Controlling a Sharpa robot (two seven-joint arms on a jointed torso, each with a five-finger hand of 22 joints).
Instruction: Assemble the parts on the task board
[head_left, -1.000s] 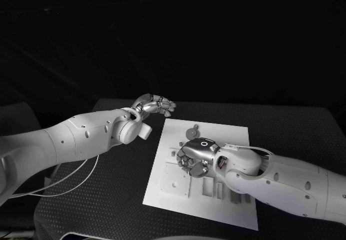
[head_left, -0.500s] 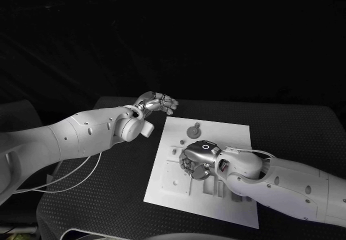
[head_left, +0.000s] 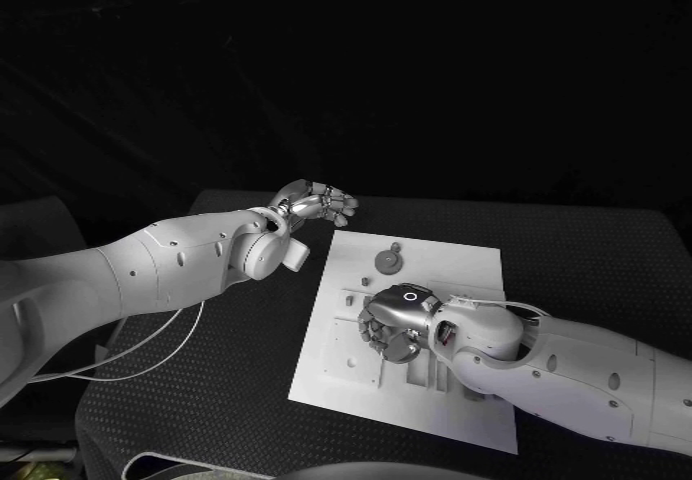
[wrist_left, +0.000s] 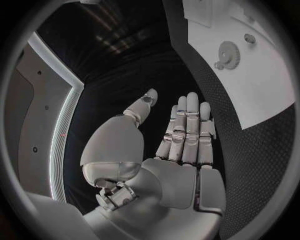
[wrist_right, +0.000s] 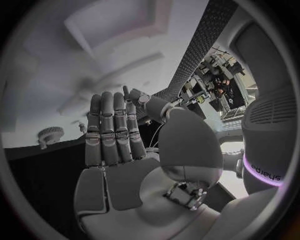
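The white task board (head_left: 450, 272) lies in the middle of the black table. A round gear part (head_left: 389, 262) sits near its far edge, and small parts and slots (head_left: 433, 376) lie nearer me. My right hand (head_left: 392, 320) hovers palm down over the board's middle. In the right wrist view its fingers (wrist_right: 112, 131) are straight and hold nothing, with the gear (wrist_right: 51, 134) beyond them. My left hand (head_left: 315, 205) is raised past the board's far left corner. Its fingers (wrist_left: 187, 132) are stretched out and hold nothing, and the board (wrist_left: 262, 80) with its gear (wrist_left: 228, 51) lies off to the side.
Black textured table (head_left: 216, 370) surrounds the board on all sides. A white cable (head_left: 137, 362) hangs from my left arm over the table's left part. My right forearm (head_left: 577, 375) covers the board's near right part.
The whole picture has shifted slightly, so the camera moved. My left hand keeps its place relative to the board, but my right hand has moved slightly nearer me.
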